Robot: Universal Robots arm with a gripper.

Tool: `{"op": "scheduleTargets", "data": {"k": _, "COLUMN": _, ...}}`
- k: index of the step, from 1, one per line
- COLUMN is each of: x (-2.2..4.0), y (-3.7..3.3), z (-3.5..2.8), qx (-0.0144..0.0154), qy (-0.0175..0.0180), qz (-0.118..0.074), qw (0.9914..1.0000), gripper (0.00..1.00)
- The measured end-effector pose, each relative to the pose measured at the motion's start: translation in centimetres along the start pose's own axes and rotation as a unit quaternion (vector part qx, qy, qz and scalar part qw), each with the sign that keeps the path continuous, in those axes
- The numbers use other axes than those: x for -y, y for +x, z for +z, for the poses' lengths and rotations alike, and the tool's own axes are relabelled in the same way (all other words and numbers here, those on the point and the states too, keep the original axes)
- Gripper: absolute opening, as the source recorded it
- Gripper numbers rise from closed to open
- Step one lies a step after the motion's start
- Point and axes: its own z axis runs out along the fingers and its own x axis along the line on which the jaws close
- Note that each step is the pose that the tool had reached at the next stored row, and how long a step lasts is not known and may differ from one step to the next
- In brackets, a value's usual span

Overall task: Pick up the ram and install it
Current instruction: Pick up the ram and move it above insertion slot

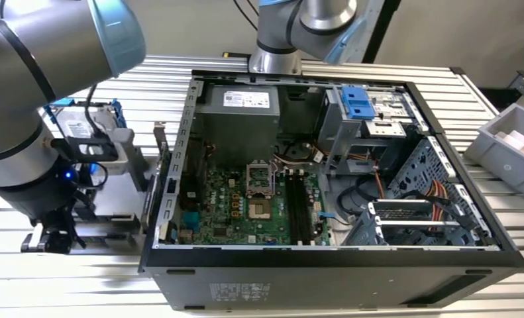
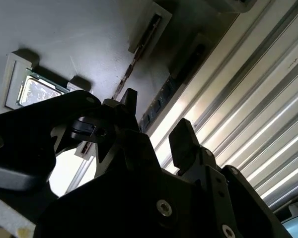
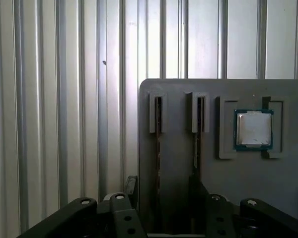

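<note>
1. Grey moulded tray (image 3: 179, 91) lying flat on the ribbed metal table (image 3: 49, 99); in the first wrist view, two narrow slots side by side in it, a thin stick standing on edge in each, and next to them a square recess holding a silver-lidded processor chip (image 3: 254, 129)
2. In the slot nearest the tray's edge, the ram (image 3: 158, 144), outside the computer case (image 1: 332, 278) and close beside it
3. Open and gripping nothing, the hand (image 3: 164, 177); black fingers (image 3: 131, 184) spread to either side of the ram's slot, one at the tray's edge, the other over the neighbouring slot; touching the stick or not, cannot tell
4. From the second wrist view, looking out past the fingers: the gap between them, and beyond it the ram's flat face with a row of dark chips, where the first wrist view meets the stick edge-on
5. From the exterior view: arm bent down at the exterior view's left of the case; case lying open on the table, holding a green motherboard (image 1: 235, 212) with long black slots (image 1: 297, 205), a grey power supply (image 1: 240, 119) and a blue drive bracket (image 1: 357, 103)
6. Grey bin (image 1: 496, 156) at the exterior view's right, something orange and something white inside
</note>
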Motion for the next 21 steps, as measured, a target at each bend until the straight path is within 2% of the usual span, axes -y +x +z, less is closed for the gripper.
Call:
{"op": "scheduleTargets", "data": {"k": 11, "x": -0.24, "y": 0.1, "z": 0.98, "qx": 0.0, "qy": 0.0, "qz": 0.0, "qw": 1.0, "gripper": 1.0}}
{"op": "scheduleTargets", "data": {"k": 21, "x": -0.3, "y": 0.62, "z": 1.64, "qx": 0.0001, "qy": 0.0001, "qz": 0.0, "qw": 1.0, "gripper": 1.0}}
